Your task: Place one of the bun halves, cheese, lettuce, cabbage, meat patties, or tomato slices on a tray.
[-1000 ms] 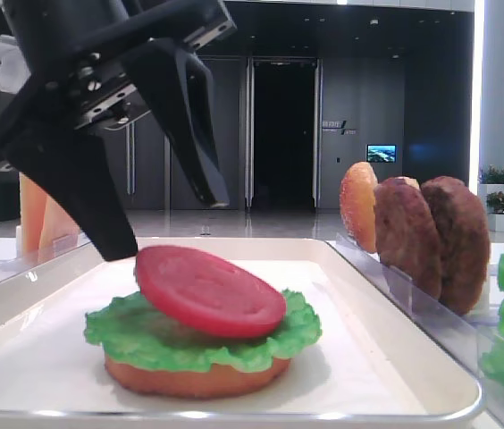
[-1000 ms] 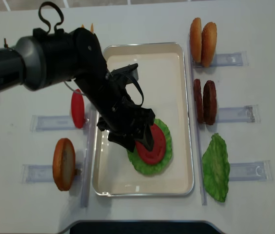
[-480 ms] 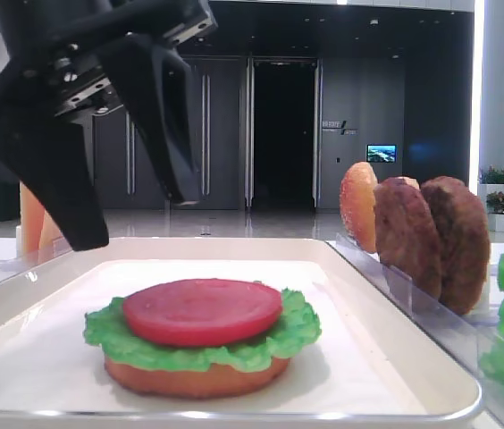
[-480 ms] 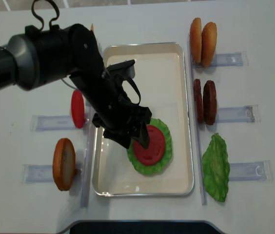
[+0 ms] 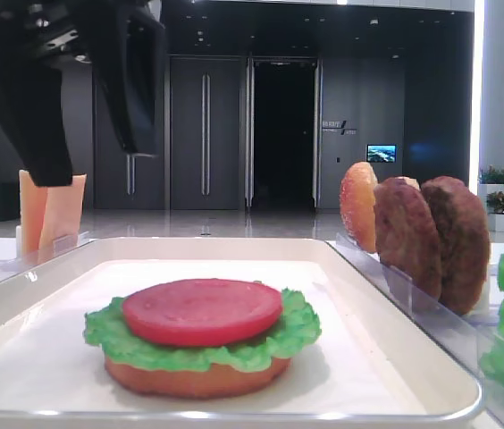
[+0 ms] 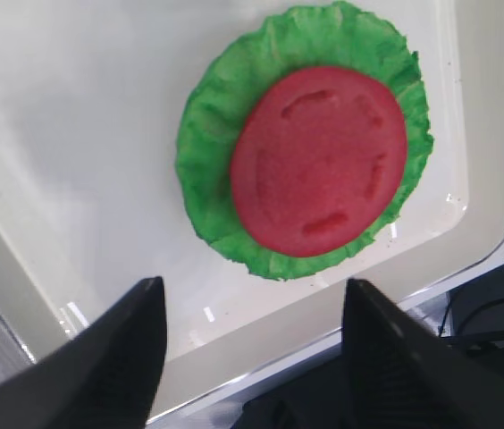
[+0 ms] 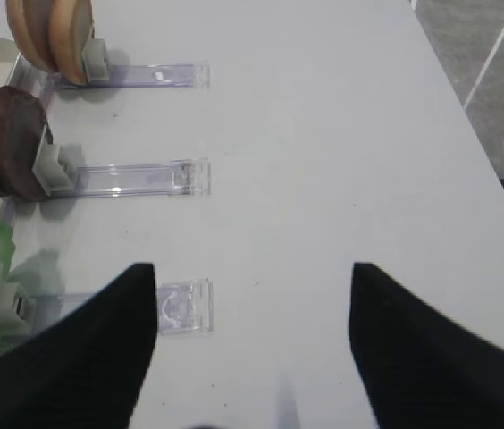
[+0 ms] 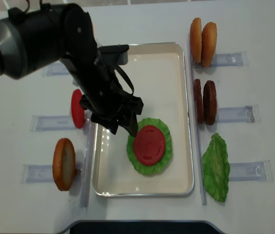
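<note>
Red tomato slice (image 8: 149,145) lies flat on lettuce (image 8: 163,127) over a bun half (image 5: 189,379), in the middle of the white tray's (image 8: 176,181) near half, with bare tray beyond. Left gripper (image 8: 119,126) hovers above, spread wide, empty. Right gripper (image 7: 250,344) hangs open over the table (image 7: 323,134), empty.

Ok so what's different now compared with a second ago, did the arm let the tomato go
Yes. The tomato slice, tilted on the lettuce a second ago, now lies flat on it, inside the tray. The left gripper, open throughout, has lifted and drawn back toward the tray's left side, clear of the stack. The bottom bun half, the racked meat patties, buns and spare lettuce stayed put.
</note>
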Motion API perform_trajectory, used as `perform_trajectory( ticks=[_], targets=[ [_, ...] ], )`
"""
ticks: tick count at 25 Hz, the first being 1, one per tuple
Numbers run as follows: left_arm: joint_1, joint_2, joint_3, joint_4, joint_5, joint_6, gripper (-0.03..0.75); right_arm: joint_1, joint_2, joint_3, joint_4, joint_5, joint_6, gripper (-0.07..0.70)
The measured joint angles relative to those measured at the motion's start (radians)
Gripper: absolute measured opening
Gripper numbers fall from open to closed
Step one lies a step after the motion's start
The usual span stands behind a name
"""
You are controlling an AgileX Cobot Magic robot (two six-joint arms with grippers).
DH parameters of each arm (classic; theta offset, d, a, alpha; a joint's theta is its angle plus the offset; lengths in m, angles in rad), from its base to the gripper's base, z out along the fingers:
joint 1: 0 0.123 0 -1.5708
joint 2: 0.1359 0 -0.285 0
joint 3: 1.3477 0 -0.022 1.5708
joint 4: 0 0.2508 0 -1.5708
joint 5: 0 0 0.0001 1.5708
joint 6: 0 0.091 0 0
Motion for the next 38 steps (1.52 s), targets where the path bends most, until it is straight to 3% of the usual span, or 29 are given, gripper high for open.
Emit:
perform_trajectory(
  ticks=[13,26,38],
  targets=[
    [0.000,-0.015,-0.147,0.190,0.186,-0.082,0.471,0.000,0.000,0.000,0.000,0.000,0.000,0.470],
    [0.000,-0.017,-0.187,0.257,0.198,-0.108,0.471,0.000,0.000,0.000,0.000,0.000,0.000,0.470],
    [0.116,-0.050,-0.187,0.263,0.200,-0.108,0.471,0.000,0.000,0.000,0.000,0.000,0.000,0.470]
  ],
)
